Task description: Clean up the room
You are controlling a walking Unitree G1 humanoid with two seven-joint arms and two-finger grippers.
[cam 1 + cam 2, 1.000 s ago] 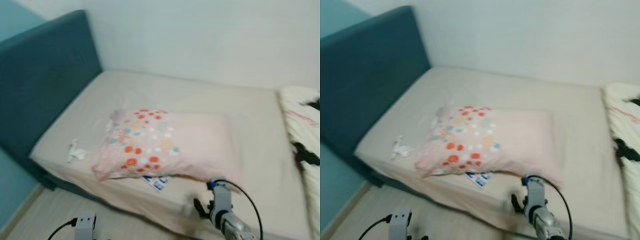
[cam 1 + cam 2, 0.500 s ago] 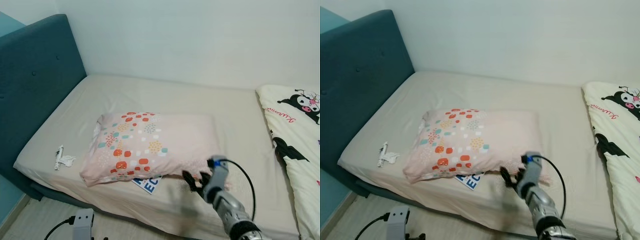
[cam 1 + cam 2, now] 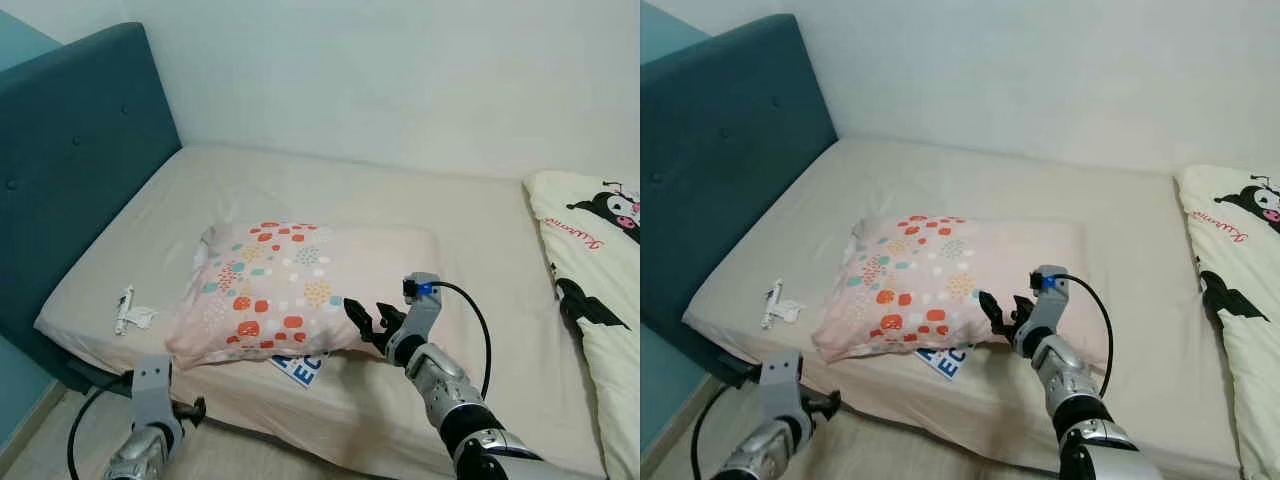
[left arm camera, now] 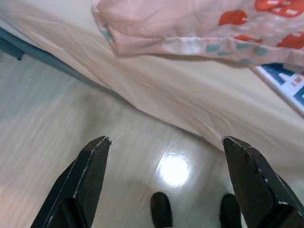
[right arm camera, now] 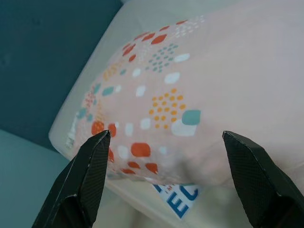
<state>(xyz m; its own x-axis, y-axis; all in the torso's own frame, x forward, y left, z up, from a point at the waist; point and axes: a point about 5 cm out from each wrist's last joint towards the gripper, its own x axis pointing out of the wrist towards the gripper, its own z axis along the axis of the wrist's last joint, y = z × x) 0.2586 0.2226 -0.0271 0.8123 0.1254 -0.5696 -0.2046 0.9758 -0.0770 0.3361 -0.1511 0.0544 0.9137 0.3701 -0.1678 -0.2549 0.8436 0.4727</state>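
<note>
Pillow (image 3: 300, 290) lies mid-bed on the beige sheet (image 3: 400, 200), pink w/ orange, teal & white spots on its headboard-side half; long axis runs 9–3 in the head view. Blue-white card (image 3: 300, 368) pokes out from under pillow's near edge, at approx 6 o'clock of it. Small white crumpled item (image 3: 130, 312) sits on sheet at 9 o'clock of pillow, near the mattress corner, apart from it. Teal headboard (image 3: 70, 170) along bed's left end. Cartoon-print blanket (image 3: 600, 270) at 3 o'clock, on far right edge of bed.

R gripper (image 3: 368, 318) is just over pillow's near edge at approx 4 o'clock of it, fingers (image 5: 90, 175) spread wide, nothing between them; wrist view looks across spotted fabric w/ the card below. Contact w/ pillow: can't tell.

L gripper (image 4: 164, 190) low beside the bed front, at approx 7 o'clock of pillow, fingers (image 4: 88, 178) wide apart, empty, over pale wood floor (image 4: 57, 137); pillow edge & sheet side ahead of it.
</note>
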